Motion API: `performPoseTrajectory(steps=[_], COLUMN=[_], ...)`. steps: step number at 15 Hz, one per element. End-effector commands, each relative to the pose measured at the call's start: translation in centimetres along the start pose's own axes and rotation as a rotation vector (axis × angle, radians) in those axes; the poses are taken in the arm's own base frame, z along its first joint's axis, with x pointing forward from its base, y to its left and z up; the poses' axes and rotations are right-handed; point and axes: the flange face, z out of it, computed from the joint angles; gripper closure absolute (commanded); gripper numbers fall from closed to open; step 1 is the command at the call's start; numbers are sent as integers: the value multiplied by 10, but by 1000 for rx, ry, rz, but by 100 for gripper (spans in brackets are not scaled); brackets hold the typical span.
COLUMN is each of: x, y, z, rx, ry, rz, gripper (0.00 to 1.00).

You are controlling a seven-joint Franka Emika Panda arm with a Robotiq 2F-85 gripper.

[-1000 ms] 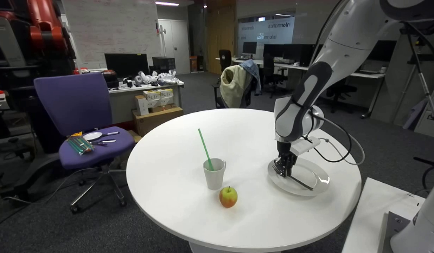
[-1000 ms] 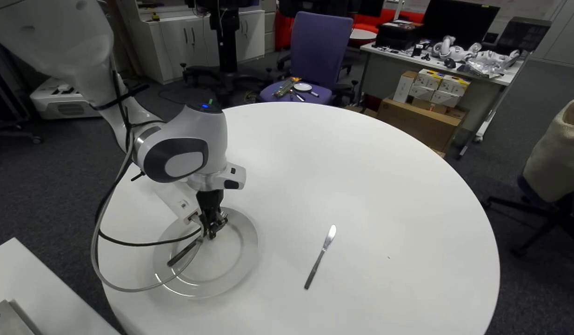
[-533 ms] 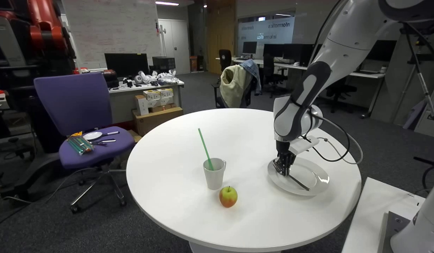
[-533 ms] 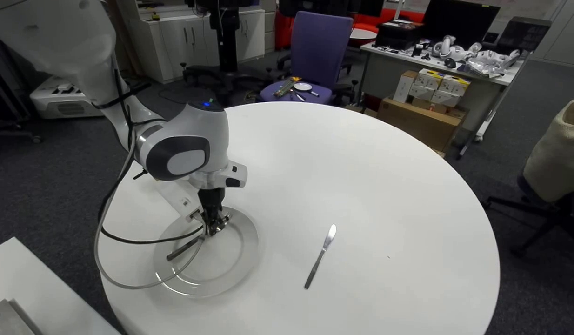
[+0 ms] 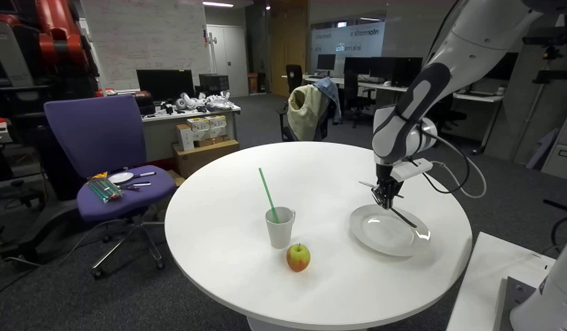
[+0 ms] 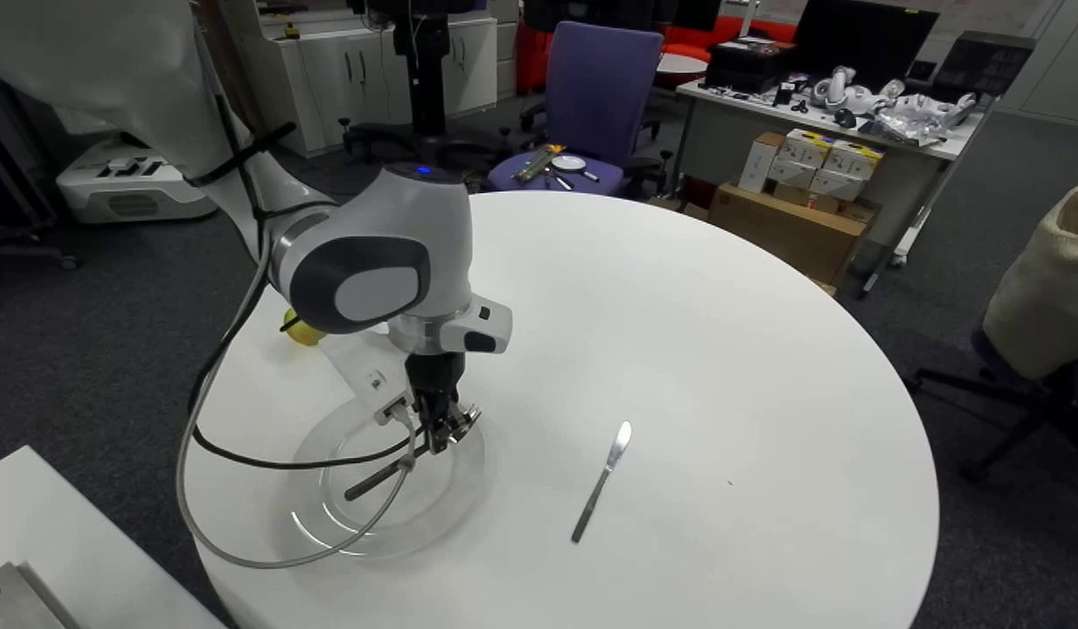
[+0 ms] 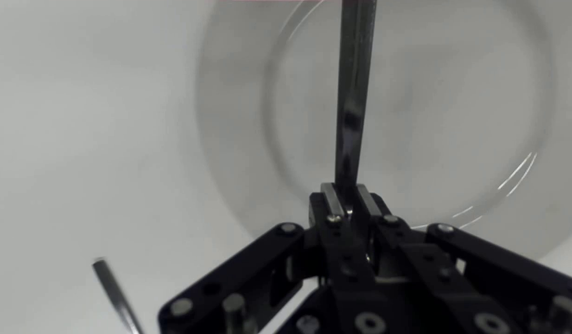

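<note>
Left to right in an exterior view, on the white round surface (image 5: 228,197): white tapered mug (image 5: 280,234), material unclear, thin green plastic-looking straw (image 5: 268,192) leaning in it; red-and-green round apple (image 5: 298,258) just beside; slim silver metal table knife (image 5: 367,184) well apart, lying partly behind the black metal gripper (image 7: 349,199). Gripper is pinched tight on a slender silver metal fork (image 5: 405,218) with a darker handle, only the fork's thickness between its pads. Fork is held over the round, pale, glassy-looking plate (image 5: 380,241), tines out one side of the gripper, handle out the other; looks clear of it, but gap and tilt are hard to judge. Handling, best guess: light, stiff, not fragile, but smooth and thin, so it could pivot or slip; best held near the balance point, between neck and mid-handle. Plate likely slick, breakable. Hidden: straw's lower end, inside the mug; in an exterior view the grey-and-white robot arm (image 6: 364,279) covers part of the apple (image 6: 305,333) and the mug can't be made out; knife's middle, behind the gripper; fork's gripped stretch, between the pads. In the wrist view the knife runs out at the bottom edge, tines aren't visible, fork's handle end is cut off at the top.
</note>
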Motion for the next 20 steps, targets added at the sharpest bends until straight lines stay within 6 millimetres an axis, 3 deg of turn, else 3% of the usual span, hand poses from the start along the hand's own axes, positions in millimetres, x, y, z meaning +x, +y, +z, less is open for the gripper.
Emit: performPoseTrajectory(steps=[1,6,10,13,20], x=[-5,33,73,105,167], y=[49,104,114,113,112], z=[-64,-110,-124,-115,-67], rx=[-8,-152,-119,-100,-127], ry=[24,-13,-7,-1,-18], rz=[62,-21,-72,-89,-131], gripper=[97,97,97,97,97])
